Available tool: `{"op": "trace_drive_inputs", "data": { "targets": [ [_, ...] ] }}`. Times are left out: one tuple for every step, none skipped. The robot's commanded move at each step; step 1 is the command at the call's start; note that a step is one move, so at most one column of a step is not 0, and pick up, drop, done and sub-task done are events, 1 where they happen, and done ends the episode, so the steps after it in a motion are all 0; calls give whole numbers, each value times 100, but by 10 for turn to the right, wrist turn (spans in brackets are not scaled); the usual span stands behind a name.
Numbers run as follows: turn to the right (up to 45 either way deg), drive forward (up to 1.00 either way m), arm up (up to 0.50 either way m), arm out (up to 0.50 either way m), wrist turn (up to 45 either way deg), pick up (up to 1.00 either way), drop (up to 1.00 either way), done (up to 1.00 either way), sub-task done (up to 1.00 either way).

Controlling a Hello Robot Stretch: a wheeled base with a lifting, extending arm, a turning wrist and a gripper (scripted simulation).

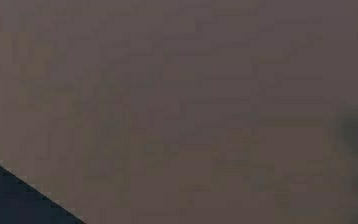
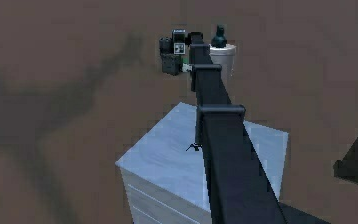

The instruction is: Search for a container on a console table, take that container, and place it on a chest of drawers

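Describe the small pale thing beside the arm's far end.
In the arm side view, a dark arm crosses a pale blue cabinet. Right of the arm's far end is a small pale cylinder with a dark cap. It alone is light and round among dark boxy parts.

The arm (image 2: 225, 130) looks smooth, matt and dark, like painted metal. The chest of drawers (image 2: 152, 160) under it has a pale blue-white, smooth, faintly satin top. At ten o'clock the brown floor (image 2: 57, 60) is flat and matt.
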Motion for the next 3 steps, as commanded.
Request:
{"op": "trace_drive_inputs", "data": {
  "targets": [
    [0, 0, -10, 0, 0, 0, 0, 0, 0],
    [0, 0, -32, 0, 0, 0, 0, 0, 0],
    [0, 0, 0, 0, 0, 0, 100, 0, 0]
  ]
}}
